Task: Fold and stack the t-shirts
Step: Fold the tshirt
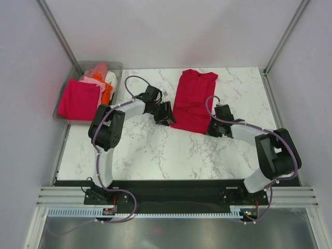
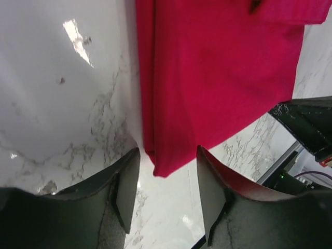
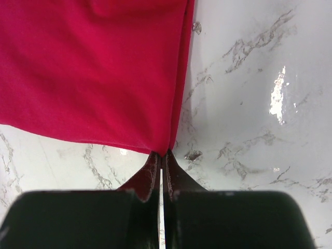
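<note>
The crimson t-shirt [image 1: 193, 101] lies lengthwise-folded on the marble table [image 1: 155, 150]; soft, light, likely floppy, best held by hem corners; right gripper [image 3: 162, 161] pinches one corner shut; left gripper [image 2: 166, 181] gapes around the other.

One crimson t-shirt [image 1: 193, 101] is on the one counter [image 1: 155, 150]. One grey bin [image 1: 118, 66] holds four more, as far as the heap shows: one magenta-pink shirt [image 1: 78, 99], one orange shirt [image 1: 107, 93], one pale pink shirt [image 1: 98, 70] and one white shirt [image 1: 111, 79]. There are two arms, a left arm [image 1: 106, 129] and a right arm [image 1: 270, 150], with two fingers [image 2: 127, 189] each.
</note>
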You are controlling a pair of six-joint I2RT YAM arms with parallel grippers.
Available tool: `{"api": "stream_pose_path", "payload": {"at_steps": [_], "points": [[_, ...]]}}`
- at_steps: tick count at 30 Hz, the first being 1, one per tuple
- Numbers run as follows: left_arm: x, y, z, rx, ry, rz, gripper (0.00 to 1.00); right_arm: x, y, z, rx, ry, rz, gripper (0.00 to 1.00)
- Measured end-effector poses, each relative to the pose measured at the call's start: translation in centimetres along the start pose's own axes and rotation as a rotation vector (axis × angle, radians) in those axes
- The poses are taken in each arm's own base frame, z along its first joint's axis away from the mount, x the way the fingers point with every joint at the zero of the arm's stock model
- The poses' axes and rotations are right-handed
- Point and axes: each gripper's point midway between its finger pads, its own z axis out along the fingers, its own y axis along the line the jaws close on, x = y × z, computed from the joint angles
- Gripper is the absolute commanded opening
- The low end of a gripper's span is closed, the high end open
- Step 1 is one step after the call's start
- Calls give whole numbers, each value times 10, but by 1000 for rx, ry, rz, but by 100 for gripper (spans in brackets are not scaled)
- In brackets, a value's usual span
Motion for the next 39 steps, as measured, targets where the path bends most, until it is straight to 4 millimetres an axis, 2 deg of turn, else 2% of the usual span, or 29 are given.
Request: {"api": "stream_pose_path", "payload": {"at_steps": [2, 5, 6, 8, 11, 15, 19, 24, 30, 34, 37, 39], "points": [[-5, -2, 5, 9, -1, -3, 50, 0, 0, 0, 0, 0, 0, 0], [-9, -2, 11, 12, -3, -6, 32, 0, 0, 0, 1, 2, 0, 0], [-8, -2, 13, 12, -3, -7, 19, 0, 0, -1, 1, 4, 0, 0], [-6, -1, 15, 4, 1, -10, 2, 0, 0, -1, 2, 6, 0, 0], [-3, 0, 17, 1, 3, -6, 2, 1, 0, -1, 4, 11, -1, 0], [4, 3, 11, -10, -10, -3, 2, 2, 1, -3, 3, 26, -11, 0], [19, 9, -2, -39, -16, -8, 2, 5, 9, -5, -12, 42, -32, 0], [48, 15, -26, -54, -45, -2, 2, 19, 19, -9, -38, 72, -73, 0], [98, 21, -51, -18, -88, -23, 2, 45, 15, -35, -89, 86, -90, 0], [129, 18, -57, 10, -88, -26, 2, 67, 14, -52, -131, 109, -112, 0], [140, 12, -62, 25, -86, -22, 2, 75, 14, -63, -142, 119, -123, 0], [137, 6, -67, 40, -103, -18, 2, 74, 15, -70, -145, 118, -123, 0]]}}
